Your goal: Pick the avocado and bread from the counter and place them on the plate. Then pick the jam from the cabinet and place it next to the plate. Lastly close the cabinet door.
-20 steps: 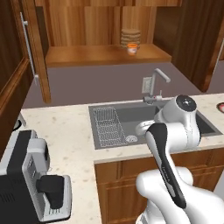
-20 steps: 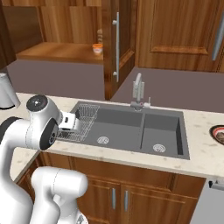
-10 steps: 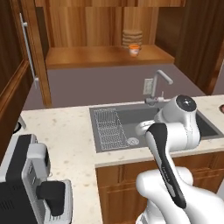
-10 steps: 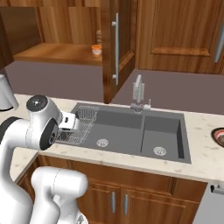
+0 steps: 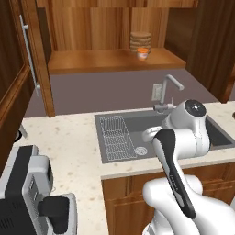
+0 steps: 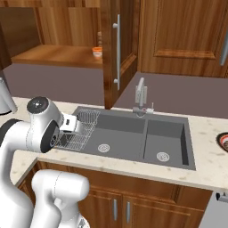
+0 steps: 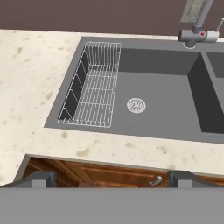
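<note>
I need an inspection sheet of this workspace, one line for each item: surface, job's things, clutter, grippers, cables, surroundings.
Surface: beige speckled counter around a grey double sink.
Job's things: cabinet door stands open; a small jar sits on the cabinet shelf; plate rim shows at the right edge of the right base view; avocado and bread nothing seen.
Clutter: wire rack in the left basin; coffee machine on the counter.
Grippers: gripper open, holding nothing, above the sink's front edge.
Cables: nothing seen.
Surroundings: faucet, wooden cupboards below.
</note>
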{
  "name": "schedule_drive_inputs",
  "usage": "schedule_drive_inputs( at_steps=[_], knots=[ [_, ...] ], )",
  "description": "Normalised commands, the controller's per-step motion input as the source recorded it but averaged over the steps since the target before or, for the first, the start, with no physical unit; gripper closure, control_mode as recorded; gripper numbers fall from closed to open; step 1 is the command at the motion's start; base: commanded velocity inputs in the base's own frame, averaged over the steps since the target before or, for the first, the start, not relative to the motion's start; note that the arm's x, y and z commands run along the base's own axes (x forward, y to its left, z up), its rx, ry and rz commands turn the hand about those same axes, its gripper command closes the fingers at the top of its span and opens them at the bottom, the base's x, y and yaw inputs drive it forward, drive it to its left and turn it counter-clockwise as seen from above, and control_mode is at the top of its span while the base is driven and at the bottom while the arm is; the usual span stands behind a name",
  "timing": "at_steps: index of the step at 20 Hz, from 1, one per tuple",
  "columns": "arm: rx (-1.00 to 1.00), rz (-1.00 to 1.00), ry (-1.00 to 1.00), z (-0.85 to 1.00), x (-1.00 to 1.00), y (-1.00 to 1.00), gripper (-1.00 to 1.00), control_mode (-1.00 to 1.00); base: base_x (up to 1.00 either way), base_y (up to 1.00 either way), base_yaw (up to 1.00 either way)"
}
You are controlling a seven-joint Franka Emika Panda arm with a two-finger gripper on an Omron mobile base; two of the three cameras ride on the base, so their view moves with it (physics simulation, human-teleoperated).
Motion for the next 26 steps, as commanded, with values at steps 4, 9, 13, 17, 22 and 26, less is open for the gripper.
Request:
schedule_drive_inputs(
  at_steps=[4, 9, 13, 17, 22, 26],
  knots=[
    [0.0, 0.0, 0.0, 0.0, 0.0, 0.0, -1.0, 1.0, 0.16, 0.19, 0.0],
    [-0.02, 0.01, -0.01, 0.01, -0.01, 0.04, -1.0, -1.0, 0.01, 0.06, 0.0],
    [-0.07, 0.0, -0.12, 0.32, -0.13, 0.01, -1.0, -1.0, 0.0, 0.0, 0.0],
    [-0.12, 0.0, -0.18, 0.64, -0.14, 0.0, -1.0, -1.0, 0.0, 0.0, 0.0],
    [-0.07, 0.0, -0.16, 0.56, -0.01, 0.0, -1.0, -1.0, 0.0, 0.0, 0.0],
    [0.0, 0.0, -0.11, 0.45, 0.01, 0.0, -1.0, -1.0, 0.0, 0.0, 0.0]
  ],
)
